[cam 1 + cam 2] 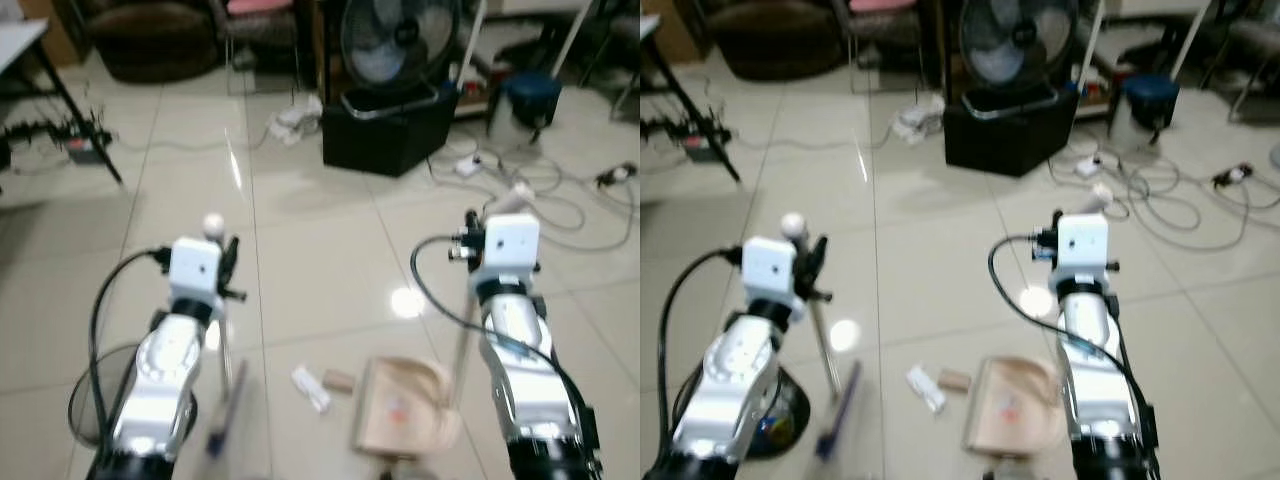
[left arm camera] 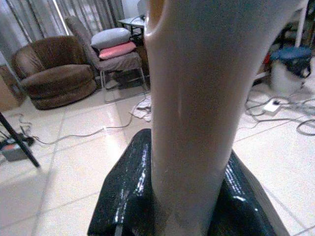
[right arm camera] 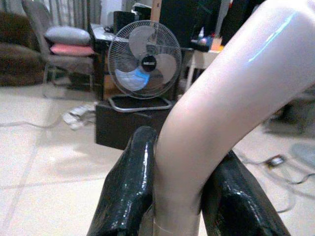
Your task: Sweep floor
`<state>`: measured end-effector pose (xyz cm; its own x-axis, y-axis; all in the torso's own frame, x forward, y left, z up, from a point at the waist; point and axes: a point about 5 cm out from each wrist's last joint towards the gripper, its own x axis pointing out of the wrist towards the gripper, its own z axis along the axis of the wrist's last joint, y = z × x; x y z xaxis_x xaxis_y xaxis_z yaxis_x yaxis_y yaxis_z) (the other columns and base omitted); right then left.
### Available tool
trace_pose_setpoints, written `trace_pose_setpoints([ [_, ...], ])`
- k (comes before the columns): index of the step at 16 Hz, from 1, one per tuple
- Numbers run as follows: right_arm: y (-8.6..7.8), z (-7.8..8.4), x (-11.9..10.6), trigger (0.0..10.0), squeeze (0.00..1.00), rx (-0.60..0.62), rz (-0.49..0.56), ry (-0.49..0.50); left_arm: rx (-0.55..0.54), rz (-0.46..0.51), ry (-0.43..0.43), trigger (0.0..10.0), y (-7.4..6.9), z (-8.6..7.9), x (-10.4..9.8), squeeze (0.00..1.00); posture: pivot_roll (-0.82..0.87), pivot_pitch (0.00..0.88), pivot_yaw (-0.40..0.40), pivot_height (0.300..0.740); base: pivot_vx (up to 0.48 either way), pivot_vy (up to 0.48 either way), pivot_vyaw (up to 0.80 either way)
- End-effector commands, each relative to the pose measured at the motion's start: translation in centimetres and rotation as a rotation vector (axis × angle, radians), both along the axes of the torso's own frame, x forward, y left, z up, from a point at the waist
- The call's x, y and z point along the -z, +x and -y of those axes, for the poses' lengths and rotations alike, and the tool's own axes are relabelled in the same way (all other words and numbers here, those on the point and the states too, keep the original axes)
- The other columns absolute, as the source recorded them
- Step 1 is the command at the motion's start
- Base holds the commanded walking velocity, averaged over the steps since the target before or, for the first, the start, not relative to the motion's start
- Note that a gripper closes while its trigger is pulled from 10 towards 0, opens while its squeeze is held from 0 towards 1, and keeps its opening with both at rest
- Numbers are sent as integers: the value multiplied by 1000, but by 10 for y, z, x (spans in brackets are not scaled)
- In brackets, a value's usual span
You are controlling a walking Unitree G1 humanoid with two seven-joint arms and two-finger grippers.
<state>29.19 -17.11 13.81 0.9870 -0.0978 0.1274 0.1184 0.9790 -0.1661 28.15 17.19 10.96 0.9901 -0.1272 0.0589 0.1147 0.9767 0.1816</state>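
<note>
Looking down in the left eye view, the left gripper [image 1: 228,268] clamps the broom handle [image 1: 226,345], its bristle head [image 1: 226,410] at lower left, while the right gripper [image 1: 470,240] holds the dustpan handle [image 1: 462,345]. The debris [image 1: 312,388] lies at lower centre, between broom and dustpan [image 1: 400,408], just beside the pan's mouth, so I judge the sweep should run rightward.

In the left wrist view, black fingers [image 2: 129,196] pinch the pale handle.

In the right wrist view, fingers [image 3: 129,191] squeeze the curved handle likewise.
</note>
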Motion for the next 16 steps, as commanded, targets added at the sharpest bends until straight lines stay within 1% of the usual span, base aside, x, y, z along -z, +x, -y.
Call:
trace_pose_setpoints([
  [1, -1, 5, -2, 10000, 0, -1, 16, -36, 17, 37, -6, 10000, 3, 7, -8, 0, -9, 77, 50, 740, 375, 0, 0],
  [3, -2, 4, -2, 10000, 0, -2, 17, -37, 14, 36, -5, 10000, 3, 6, -8, 0, -7, 79, 51, 740, 364, 0, 0],
  [4, -3, 5, -1, 10000, 0, 5, 19, -36, 8, 36, -19, 10000, 3, 6, -8, 0, -6, 80, 53, 740, 292, 0, 0],
  [7, -4, 10, 1, 10000, 0, 13, 29, -32, 19, 13, -4, 10000, 4, 9, -3, 0, -7, 82, 57, 740, 0, 0, 0],
  [9, -6, 15, 7, 10000, 0, 9, 25, -32, 10, -15, 10, 10000, 7, 9, 6, 0, -5, 91, 62, 740, 0, 0, 0],
  [10, -6, 15, 9, 10000, 0, 4, 22, -38, 0, -33, 21, 10000, 8, 8, 10, 0, -4, 96, 65, 740, 0, 0, 0],
  [11, -6, 15, 14, 10000, 0, -14, 23, -70, -12, -52, 26, 10000, 10, 8, 16, 0, -3, 104, 68, 740, 0, 0, 0],
  [12, -4, 13, 19, 10000, 0, -41, 46, -129, -12, -43, 1, 10000, 14, 10, 19, 0, 0, 114, 71, 740, 0, 0, 0],
  [13, -4, 13, 19, 10000, 0, -43, 51, -137, -13, -44, -5, 10000, 14, 10, 20, 0, 0, 114, 71, 740, 0, 0, 0],
  [14, -2, 11, 20, 10000, 0, -58, 65, -161, -18, -49, -33, 10000, 17, 10, 21, 0, 3, 129, 74, 740, 0, 0, 0],
  [15, 0, 8, 21, 10000, 0, -85, 87, -183, -18, -42, -71, 10000, 21, 12, 22, 0, 6, 151, 76, 740, 0, 0, 0],
  [16, 5, 2, 22, 10000, 0, -120, 115, -193, -10, -33, -88, 10000, 25, 15, 22, 0, 6, 162, 77, 740, 0, 0, 0],
])
